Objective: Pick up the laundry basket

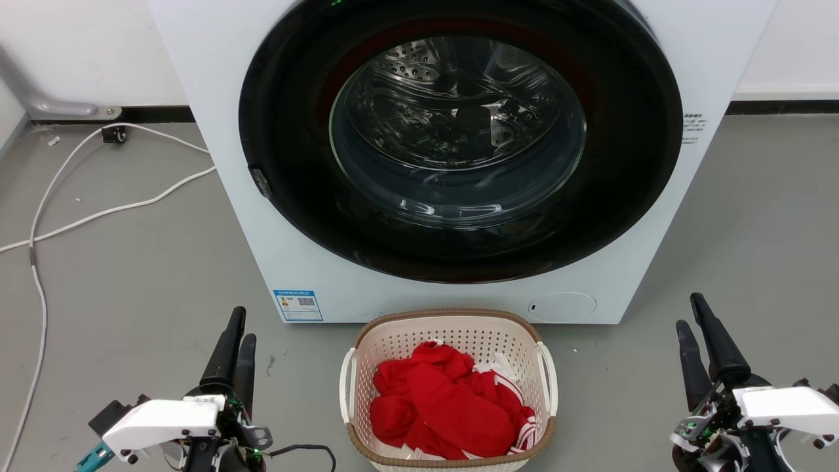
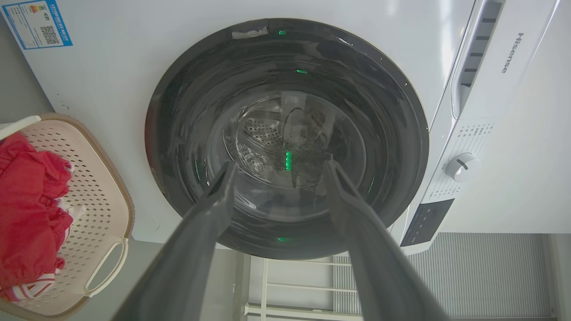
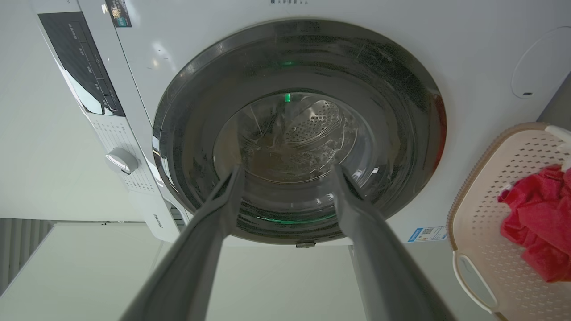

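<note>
The laundry basket (image 1: 459, 334) stands on the floor just in front of the washing machine, cream-white and perforated, with a brown rim and white side handles; red and white clothes lie in it. It also shows at the left edge of the left wrist view (image 2: 96, 196) and the right edge of the right wrist view (image 3: 490, 178). My left gripper (image 1: 239, 324) is low at the left, open and empty, well left of the basket. My right gripper (image 1: 688, 311) is low at the right, open and empty, well right of it. Both point at the machine's door (image 2: 279, 167) (image 3: 287, 169).
The white washing machine (image 1: 216, 98) with its closed round dark door (image 1: 459, 137) rises right behind the basket. White cables (image 1: 98, 213) trail over the grey floor at the left. Bare floor lies on both sides of the basket.
</note>
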Controlling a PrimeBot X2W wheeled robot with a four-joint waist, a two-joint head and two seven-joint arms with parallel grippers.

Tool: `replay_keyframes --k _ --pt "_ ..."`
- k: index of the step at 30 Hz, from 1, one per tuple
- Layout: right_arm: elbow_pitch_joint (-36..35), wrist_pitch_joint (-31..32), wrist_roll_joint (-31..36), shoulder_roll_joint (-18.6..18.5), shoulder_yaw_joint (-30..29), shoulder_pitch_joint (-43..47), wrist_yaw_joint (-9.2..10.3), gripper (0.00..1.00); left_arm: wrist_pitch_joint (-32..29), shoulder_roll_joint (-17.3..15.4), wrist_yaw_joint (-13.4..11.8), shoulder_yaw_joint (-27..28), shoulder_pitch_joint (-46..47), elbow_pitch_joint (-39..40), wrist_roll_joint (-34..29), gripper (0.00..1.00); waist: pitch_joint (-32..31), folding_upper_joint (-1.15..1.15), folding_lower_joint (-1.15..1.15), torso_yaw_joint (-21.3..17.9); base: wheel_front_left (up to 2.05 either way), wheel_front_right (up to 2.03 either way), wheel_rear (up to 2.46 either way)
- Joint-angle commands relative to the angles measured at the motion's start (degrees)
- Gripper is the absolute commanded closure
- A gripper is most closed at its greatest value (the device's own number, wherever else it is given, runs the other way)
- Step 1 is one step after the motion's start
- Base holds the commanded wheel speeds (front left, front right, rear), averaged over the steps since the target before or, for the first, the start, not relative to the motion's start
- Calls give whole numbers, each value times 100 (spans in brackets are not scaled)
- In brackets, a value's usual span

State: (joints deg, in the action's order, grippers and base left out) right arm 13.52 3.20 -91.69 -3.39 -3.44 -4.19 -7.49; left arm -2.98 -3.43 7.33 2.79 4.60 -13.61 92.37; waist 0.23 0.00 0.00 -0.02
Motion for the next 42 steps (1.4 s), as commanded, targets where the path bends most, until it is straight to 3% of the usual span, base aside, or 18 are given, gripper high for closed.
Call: replay_keyframes --k 1,26,42 --pt "-133 -62 109 -12 52 -49 0 0 64 -28 7 -50 92 157 -65 0 2 0 0 -1 0 0 0" --pt "-416 -612 3144 8 197 48 0 0 609 -5 12 -316 79 536 -2369 0 3 0 0 -3 0 0 0" --pt "-717 -658 5099 20 263 137 0 0 903 10 -107 -419 68 638 -4378 0 4 0 0 -3 0 0 0"
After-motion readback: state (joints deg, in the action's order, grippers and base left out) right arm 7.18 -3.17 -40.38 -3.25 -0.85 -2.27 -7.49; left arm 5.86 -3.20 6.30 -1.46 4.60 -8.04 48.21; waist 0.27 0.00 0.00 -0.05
